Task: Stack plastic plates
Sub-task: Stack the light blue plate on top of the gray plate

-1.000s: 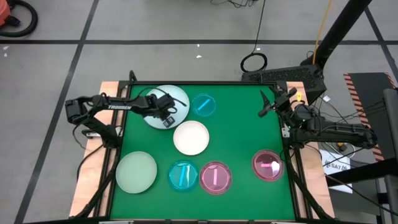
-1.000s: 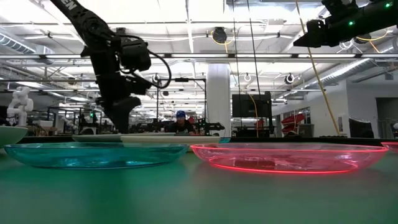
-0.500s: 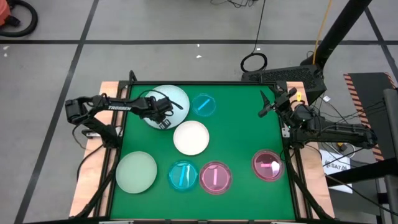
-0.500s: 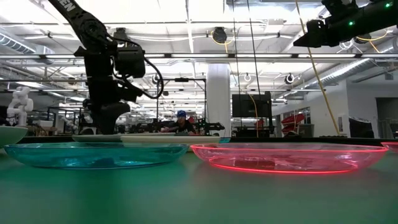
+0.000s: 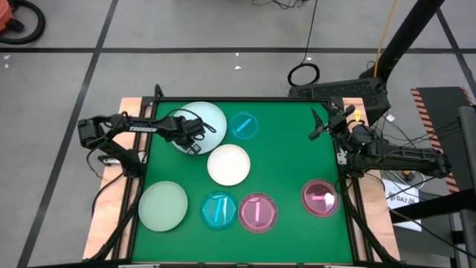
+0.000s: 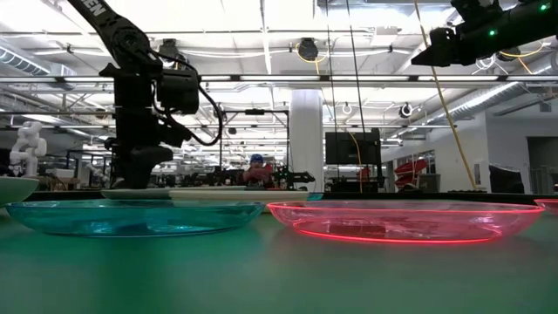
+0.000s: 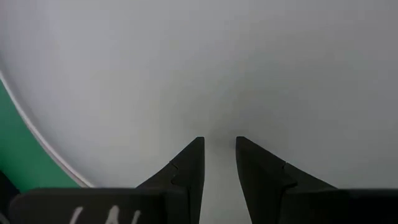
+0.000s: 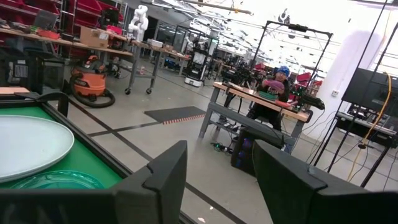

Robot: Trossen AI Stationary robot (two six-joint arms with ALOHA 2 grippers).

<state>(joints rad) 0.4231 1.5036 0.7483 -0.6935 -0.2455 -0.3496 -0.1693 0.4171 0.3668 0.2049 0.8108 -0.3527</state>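
Several plates lie flat on the green table (image 5: 290,156). A large pale blue-grey plate (image 5: 207,119) sits at far left, with a small cyan plate (image 5: 243,125) beside it. A white plate (image 5: 228,164) lies mid-table. Along the near edge are a pale green plate (image 5: 163,205), a cyan plate (image 5: 219,210) and two pink plates (image 5: 257,211) (image 5: 320,197). My left gripper (image 5: 190,144) points down over the pale plate's near part (image 7: 249,74), its fingers a narrow gap apart. My right gripper (image 5: 314,128) waits, open, at the far right edge. My left gripper (image 7: 219,144) comes from above, pointing down at the pale blue-grey plate's inner surface (image 7: 217,118), close to the rim (image 7: 37,137) on its near left side. Whether the fingertips (image 7: 198,146) touch the surface, I cannot tell. The plate lies flat on the table.
In the low view the cyan plate (image 6: 135,218) and a pink plate (image 6: 405,220) fill the foreground. Bare green table lies between the white plate and the right arm. A person sits at a bench (image 8: 273,81) far behind the table.
My left gripper has moved a little toward the table's left edge and come down onto the near part of the pale blue-grey plate. No plate has shifted.
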